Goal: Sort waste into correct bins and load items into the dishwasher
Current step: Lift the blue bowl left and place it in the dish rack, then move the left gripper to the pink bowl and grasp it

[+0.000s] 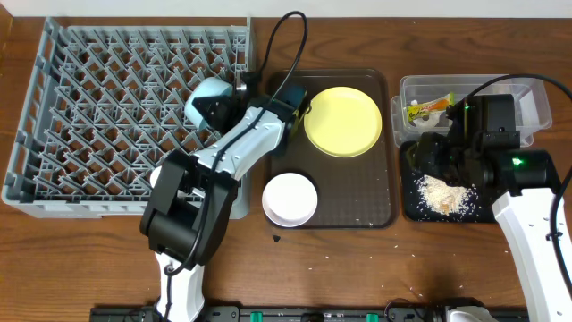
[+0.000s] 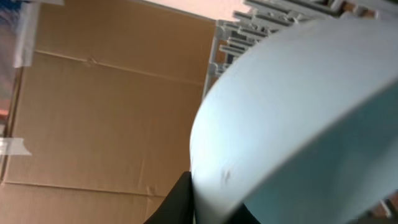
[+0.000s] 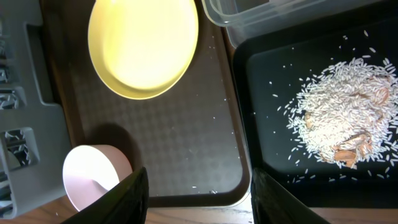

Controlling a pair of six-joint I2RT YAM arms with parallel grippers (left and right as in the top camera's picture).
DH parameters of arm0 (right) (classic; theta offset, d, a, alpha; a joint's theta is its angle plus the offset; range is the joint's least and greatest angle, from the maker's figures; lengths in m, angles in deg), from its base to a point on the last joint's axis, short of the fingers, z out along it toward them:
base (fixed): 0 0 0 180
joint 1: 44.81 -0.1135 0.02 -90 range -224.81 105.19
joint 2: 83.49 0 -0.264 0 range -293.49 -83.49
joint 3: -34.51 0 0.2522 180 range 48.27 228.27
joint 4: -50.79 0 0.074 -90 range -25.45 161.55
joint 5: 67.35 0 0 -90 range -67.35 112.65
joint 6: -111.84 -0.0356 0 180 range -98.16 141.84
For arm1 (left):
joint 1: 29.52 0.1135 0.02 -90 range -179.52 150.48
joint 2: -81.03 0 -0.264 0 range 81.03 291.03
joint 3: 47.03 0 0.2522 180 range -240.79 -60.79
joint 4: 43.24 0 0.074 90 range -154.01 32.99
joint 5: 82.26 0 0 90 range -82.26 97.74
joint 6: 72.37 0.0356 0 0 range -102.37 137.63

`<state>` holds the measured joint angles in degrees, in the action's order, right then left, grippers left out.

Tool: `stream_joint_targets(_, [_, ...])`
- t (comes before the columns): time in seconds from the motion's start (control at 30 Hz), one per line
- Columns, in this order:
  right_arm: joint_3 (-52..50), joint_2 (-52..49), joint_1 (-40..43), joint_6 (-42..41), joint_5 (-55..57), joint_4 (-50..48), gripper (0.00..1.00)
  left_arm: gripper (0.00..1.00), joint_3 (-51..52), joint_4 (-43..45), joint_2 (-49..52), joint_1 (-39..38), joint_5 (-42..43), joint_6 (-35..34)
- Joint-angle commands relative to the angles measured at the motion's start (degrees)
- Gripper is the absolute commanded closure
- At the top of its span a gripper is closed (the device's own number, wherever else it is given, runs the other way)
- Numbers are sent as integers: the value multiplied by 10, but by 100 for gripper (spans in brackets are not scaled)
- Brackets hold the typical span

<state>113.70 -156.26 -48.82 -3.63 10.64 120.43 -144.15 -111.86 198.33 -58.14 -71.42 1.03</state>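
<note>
My left gripper [image 1: 222, 107] is shut on the rim of the light blue bowl [image 1: 206, 94] and holds it tilted over the right part of the grey dish rack [image 1: 80, 116]. In the left wrist view the bowl [image 2: 298, 118] fills the frame beside a black finger [image 2: 183, 202]. My right gripper [image 1: 429, 150] is open and empty over the left edge of the black tray [image 1: 413, 210], which holds a rice heap [image 1: 444, 194]. The right wrist view shows the open jaws [image 3: 199, 205], rice [image 3: 345, 118], yellow plate [image 3: 143, 46] and white bowl [image 3: 93, 177]. The wrapper [image 1: 427, 109] lies in the clear box [image 1: 527, 94]. The white cup is in the rack, partly behind my left arm; chopsticks are out of view.
The brown serving tray [image 1: 357, 192] sits between rack and bins, carrying the yellow plate [image 1: 342, 121] and white bowl [image 1: 290, 199]. A few rice grains lie on it [image 3: 205, 118] and crumbs on the wooden table [image 1: 402, 286]. A cardboard wall [image 2: 99, 112] stands behind the rack.
</note>
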Motion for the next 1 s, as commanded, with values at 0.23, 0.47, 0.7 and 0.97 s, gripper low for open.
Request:
stream_joint_targets(0.23, [5, 2, 3, -6, 0, -1, 49, 66, -1, -104, -43, -2, 139, -181])
stream_joint_targets(0.47, [5, 2, 3, -6, -1, 1, 49, 51, -2, -98, -162, -2, 283, -182])
stream_joint_targets(0.7, [5, 2, 3, -6, -1, 2, 50, 48, -2, -96, -213, -2, 337, -182])
stream_joint_targets(0.97, [5, 2, 3, -6, -2, 8, 50, 48, -1, -96, -211, -2, 368, -178])
